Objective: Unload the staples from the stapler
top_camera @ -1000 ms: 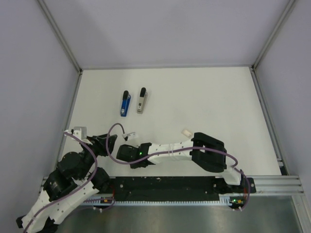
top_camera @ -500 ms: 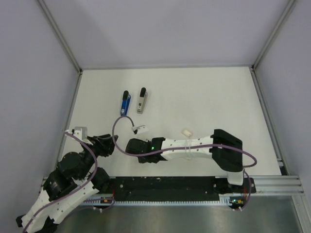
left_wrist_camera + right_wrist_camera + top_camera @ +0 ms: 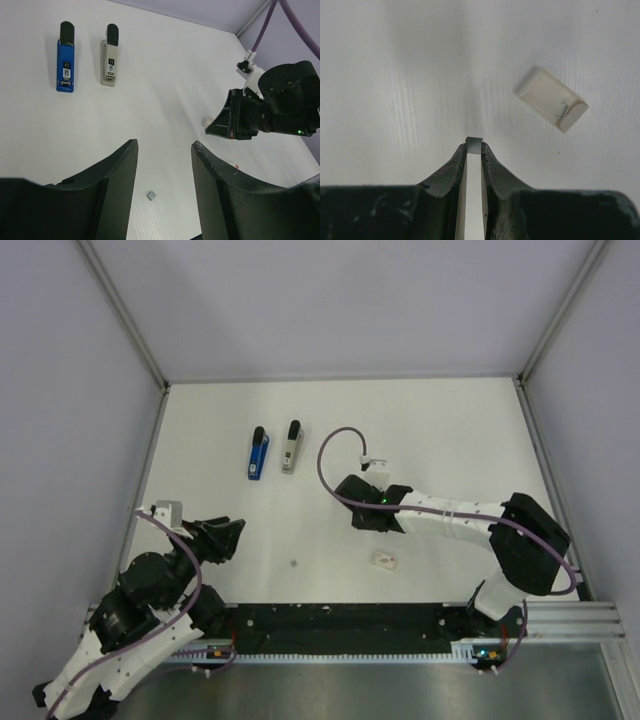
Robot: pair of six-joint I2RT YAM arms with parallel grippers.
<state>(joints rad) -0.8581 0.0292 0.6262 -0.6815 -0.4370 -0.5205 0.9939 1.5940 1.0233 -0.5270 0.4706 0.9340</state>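
Right end effector (image 3: 474, 148) clamped on a small staple strip (image 3: 474, 141) above the desk (image 3: 450, 430).
Left end effector (image 3: 162, 150) stood apart; blue stapler (image 3: 257, 453) and grey stapler (image 3: 291, 447) lay side by side, rear left; white block (image 3: 551, 99) nearby.

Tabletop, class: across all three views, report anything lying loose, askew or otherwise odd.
A small grey piece, probably staples, sits alone on the table in front of the open left gripper. A cream block lies askew near the right gripper, which pinches a staple strip; a bent staple seems stuck on the block's end.
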